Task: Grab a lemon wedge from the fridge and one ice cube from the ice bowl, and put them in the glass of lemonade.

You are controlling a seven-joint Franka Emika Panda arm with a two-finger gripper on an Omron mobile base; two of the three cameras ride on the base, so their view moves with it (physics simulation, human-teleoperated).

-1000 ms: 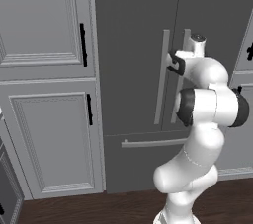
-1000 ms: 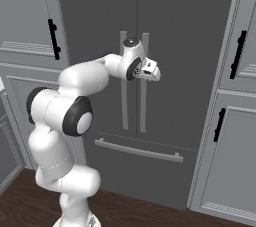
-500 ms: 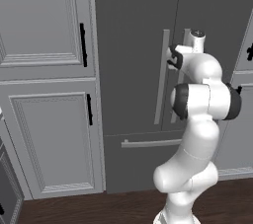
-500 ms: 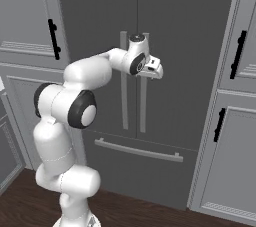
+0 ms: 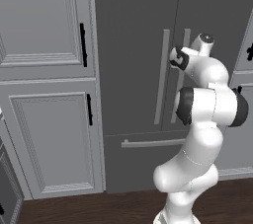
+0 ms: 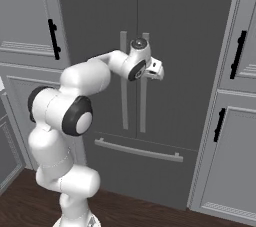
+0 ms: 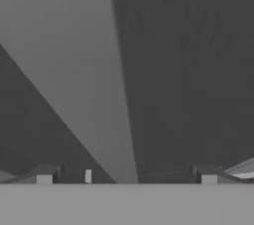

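You are at the first step: opening the fridge (image 6: 165, 31), which fills the centre of the right base view, doors shut. The gripper (image 6: 156, 69) hovers beside the right door handle (image 6: 144, 83), fingers spread wide, holding nothing. Next, close them around that handle and pull.

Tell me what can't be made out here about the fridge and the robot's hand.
- Fridge contents: doors shut, both base views.
- Fridge top: cut off by upper edges.
- Hand against the handles: contact unclear, right base view.
- Hand view: handle blurred, too close.
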